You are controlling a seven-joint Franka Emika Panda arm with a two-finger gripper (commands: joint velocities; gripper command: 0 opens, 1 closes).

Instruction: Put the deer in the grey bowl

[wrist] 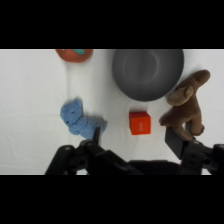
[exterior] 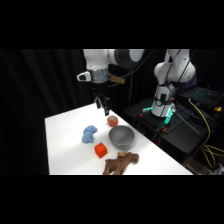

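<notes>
The deer (exterior: 120, 162), a dark brown soft toy, lies on its side near the front edge of the white table (exterior: 62, 135), just beside the grey bowl (exterior: 122, 136) and outside it, so the placing is not yet done. In the wrist view the deer (wrist: 186, 107) lies against the rim of the bowl (wrist: 147, 71). The bowl stands upright and empty, ready to take the toy. The gripper (exterior: 102, 105) hangs above the middle of the table, well apart from the deer, its fingers spread and holding nothing. An orange-red cube (wrist: 139, 122), a light blue soft toy (wrist: 79, 118) and a reddish ball (exterior: 112, 120) lie nearby; the cube, close to the deer, may crowd a grasp.
</notes>
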